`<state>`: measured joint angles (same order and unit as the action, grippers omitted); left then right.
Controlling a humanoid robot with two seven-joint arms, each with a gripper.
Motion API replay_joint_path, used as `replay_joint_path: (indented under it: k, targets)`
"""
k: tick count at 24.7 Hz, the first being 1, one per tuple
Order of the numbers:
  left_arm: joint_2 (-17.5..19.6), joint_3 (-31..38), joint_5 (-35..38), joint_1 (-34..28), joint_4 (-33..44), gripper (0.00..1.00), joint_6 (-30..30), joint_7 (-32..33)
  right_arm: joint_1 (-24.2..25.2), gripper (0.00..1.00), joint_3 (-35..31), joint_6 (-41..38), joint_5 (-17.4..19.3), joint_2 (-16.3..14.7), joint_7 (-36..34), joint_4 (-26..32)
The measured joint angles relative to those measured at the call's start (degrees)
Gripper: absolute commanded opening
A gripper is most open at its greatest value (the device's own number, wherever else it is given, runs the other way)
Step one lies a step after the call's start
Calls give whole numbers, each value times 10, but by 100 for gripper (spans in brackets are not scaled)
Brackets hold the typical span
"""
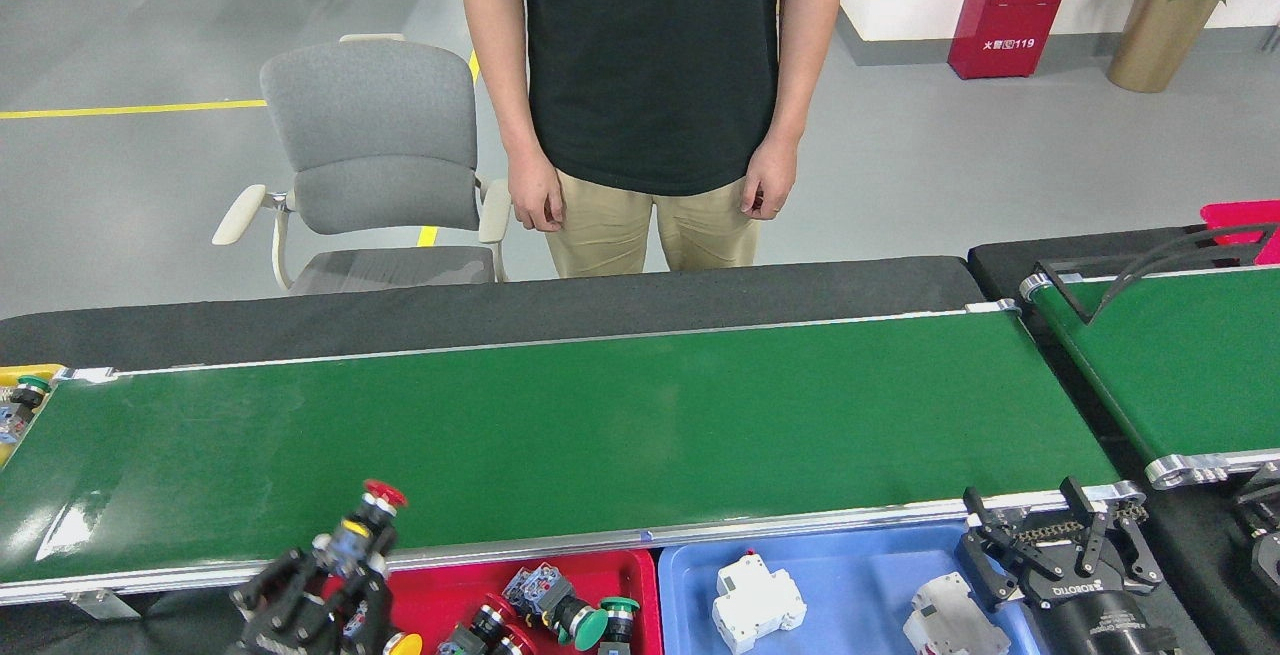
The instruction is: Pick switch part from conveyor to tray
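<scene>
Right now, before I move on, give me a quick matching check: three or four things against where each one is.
Things:
1. red-capped switch
2. white breaker
3. green-capped switch
4. right gripper

Places:
A. in the blue tray
B. in the left gripper
C. open, at the conveyor end
D. in the red tray

Pairs: 1-B, 2-A, 3-D, 4-C

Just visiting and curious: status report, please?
Left gripper shut on red-capped switch part, over red tray. Right gripper open, idle. Long green conveyor bare.
</scene>
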<state>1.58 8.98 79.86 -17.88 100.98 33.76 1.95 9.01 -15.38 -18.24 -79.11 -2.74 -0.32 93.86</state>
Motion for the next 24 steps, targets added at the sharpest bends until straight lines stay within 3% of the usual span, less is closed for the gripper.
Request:
replay_joint_path:
  k: [4, 10, 14, 24]
  targets:
    - [-3, 16, 0, -1, 1, 100, -1, 1, 11, 98, 0, 0, 3, 2, 0, 7]
    - [-4, 136, 0, 7, 1, 100, -117, 1, 12, 98, 0, 3, 4, 7, 0, 9]
    - [-3, 191, 1, -3, -5, 100, -144, 0, 12, 98, 0, 3, 4, 18, 0, 13]
    - [3, 198, 2, -6, -16, 100, -145, -7, 12, 98, 0, 2, 4, 19, 0, 15]
